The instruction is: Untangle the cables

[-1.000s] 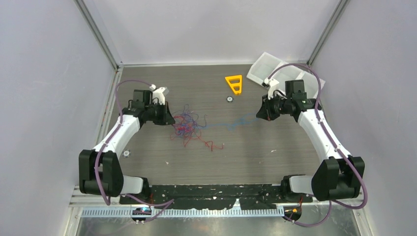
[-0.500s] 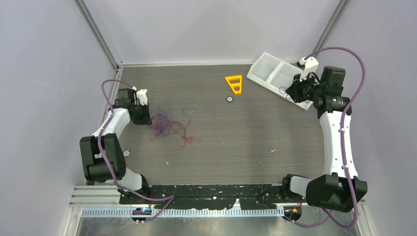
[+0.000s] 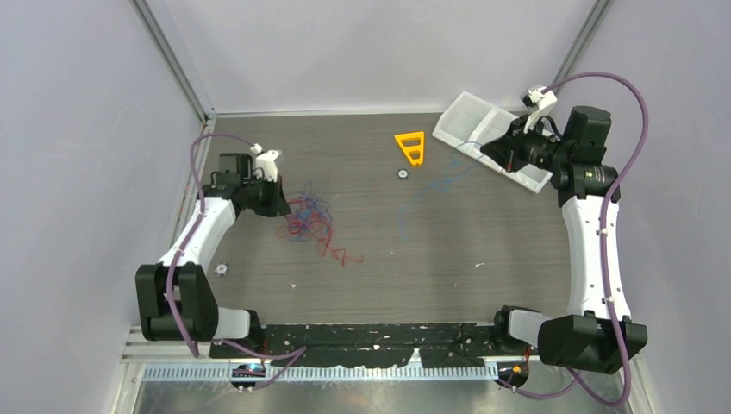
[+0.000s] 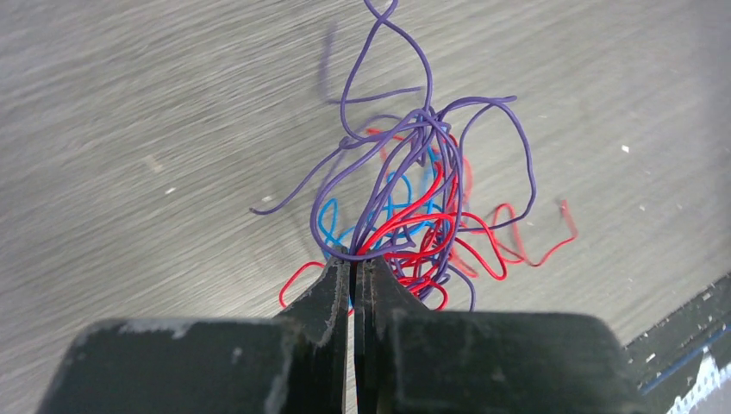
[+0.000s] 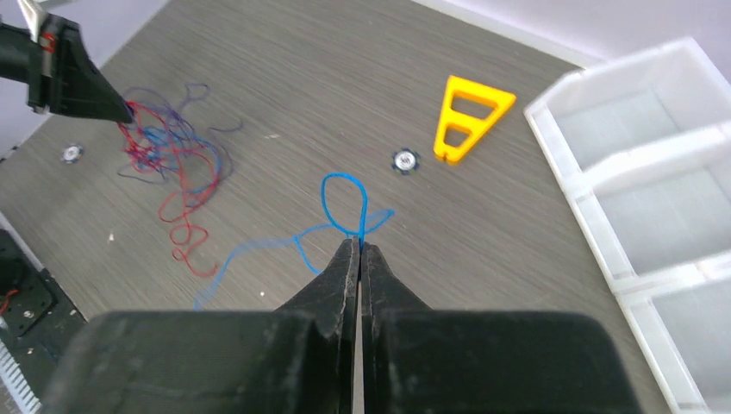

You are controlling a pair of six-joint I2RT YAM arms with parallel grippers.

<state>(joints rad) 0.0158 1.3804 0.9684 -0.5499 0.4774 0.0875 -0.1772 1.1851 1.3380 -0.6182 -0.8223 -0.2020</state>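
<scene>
While the left pincer point(image 4: 352, 259) pinches a clump of red, blue and purple cables point(image 4: 414, 198) fanning just beyond its tips, the right pincer point(image 5: 358, 246) is pressed together on a lone blue cable point(image 5: 343, 197) looped ahead of it. The left wrist view misses this strand; overhead it trails from the right pincer toward the grey wood-grain table point(image 3: 483, 250), between pale walls point(image 3: 388, 52).

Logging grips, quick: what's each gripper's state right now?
Left gripper: shut on the tangled cable clump.
Right gripper: shut on a blue cable.
</scene>
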